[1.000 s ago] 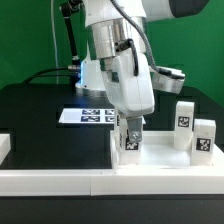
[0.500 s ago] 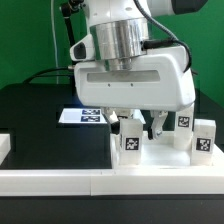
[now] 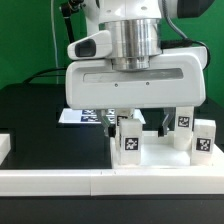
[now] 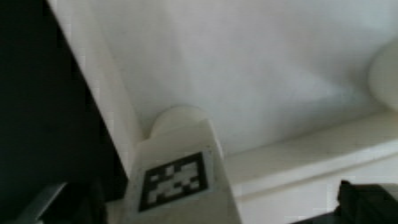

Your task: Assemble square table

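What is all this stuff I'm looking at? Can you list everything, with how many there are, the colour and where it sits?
table top: one, white, raised rim, lying flat on the exterior view's right of the black table.
legs: four seen, white blocks with black-and-white tags, standing upright on the table top; two below the gripper, two toward the exterior view's right.
marker board: one, thin and white with several tags, flat on the black table behind the gripper, partly hidden.
border rails: white, along the near edge; a short end at the exterior view's left.
black table: one, under everything.
green backdrop: behind the scene.
gripper: one, white and grey, open, above the nearest leg, holding nothing.
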{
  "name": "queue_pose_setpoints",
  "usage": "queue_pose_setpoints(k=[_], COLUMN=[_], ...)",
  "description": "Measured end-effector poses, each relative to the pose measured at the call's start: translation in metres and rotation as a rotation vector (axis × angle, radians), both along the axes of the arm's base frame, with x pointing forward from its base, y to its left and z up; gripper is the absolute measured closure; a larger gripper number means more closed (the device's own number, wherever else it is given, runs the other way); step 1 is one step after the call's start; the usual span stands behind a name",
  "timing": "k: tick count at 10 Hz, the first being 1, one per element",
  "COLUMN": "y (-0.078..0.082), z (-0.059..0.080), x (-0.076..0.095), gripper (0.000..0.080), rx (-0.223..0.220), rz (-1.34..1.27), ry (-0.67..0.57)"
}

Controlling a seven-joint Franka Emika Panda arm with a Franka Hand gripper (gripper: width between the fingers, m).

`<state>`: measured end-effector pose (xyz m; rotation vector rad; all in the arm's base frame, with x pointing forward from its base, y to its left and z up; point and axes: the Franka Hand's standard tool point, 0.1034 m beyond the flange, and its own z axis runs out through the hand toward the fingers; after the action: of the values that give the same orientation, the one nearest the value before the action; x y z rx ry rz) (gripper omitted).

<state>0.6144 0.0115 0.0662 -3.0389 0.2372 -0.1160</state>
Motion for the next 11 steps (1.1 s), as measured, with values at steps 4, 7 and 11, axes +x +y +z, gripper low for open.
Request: queue_pose_setpoints(k=[4,7,11], y=[-0.0082,-0.0077,-0.0074], z=[0.0026,0.0026,0.0028], x=[0.0054,0.0055,0.0059], gripper=[0.0183,0.0512,0.0511], rx=[-0.026,-0.013,0.013], rz=[0.14,0.025,-0.218], ry=[-0.037,-0.029,-0.012])
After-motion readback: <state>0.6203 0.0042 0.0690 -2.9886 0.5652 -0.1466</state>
